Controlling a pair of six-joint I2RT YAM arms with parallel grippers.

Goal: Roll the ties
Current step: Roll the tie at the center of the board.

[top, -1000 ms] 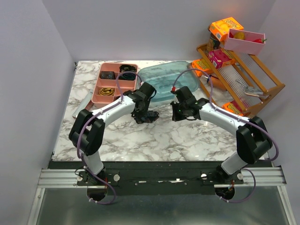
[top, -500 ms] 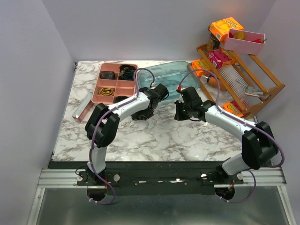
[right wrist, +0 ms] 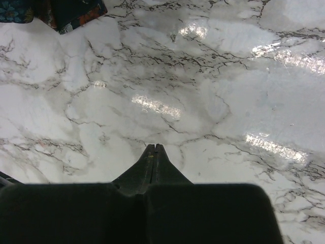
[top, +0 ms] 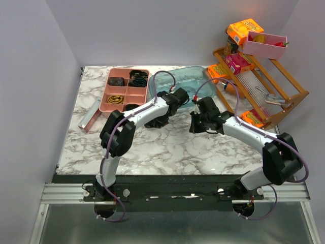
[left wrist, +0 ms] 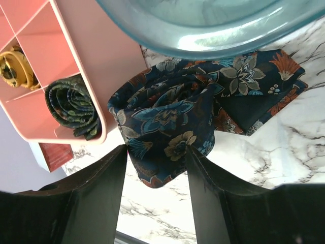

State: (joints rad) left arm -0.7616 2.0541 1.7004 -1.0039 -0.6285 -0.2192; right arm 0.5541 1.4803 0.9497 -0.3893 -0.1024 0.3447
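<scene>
A rolled tie [left wrist: 172,112] of dark navy cloth with an orange and blue floral print lies on the marble between the pink tray and the teal bowl. It also shows in the top view [top: 161,122]. My left gripper [left wrist: 156,152] is open, with its fingers straddling the near end of the roll; in the top view it [top: 166,113] sits just above the tie. My right gripper [right wrist: 154,147] is shut and empty, low over bare marble to the right of the tie [top: 194,126]. A corner of the tie [right wrist: 66,12] shows at the top left of the right wrist view.
The pink compartment tray [top: 127,86] holds a green rolled tie [left wrist: 71,104] and a yellow one [left wrist: 15,66]. The teal bowl [top: 183,81] stands right behind the tie. A wooden rack [top: 264,86] with boxes fills the back right. A flat bar [top: 89,118] lies left.
My left arm has stretched right and back toward the teal bowl. The tie stays at about the same spot. The right gripper has shifted only slightly.
</scene>
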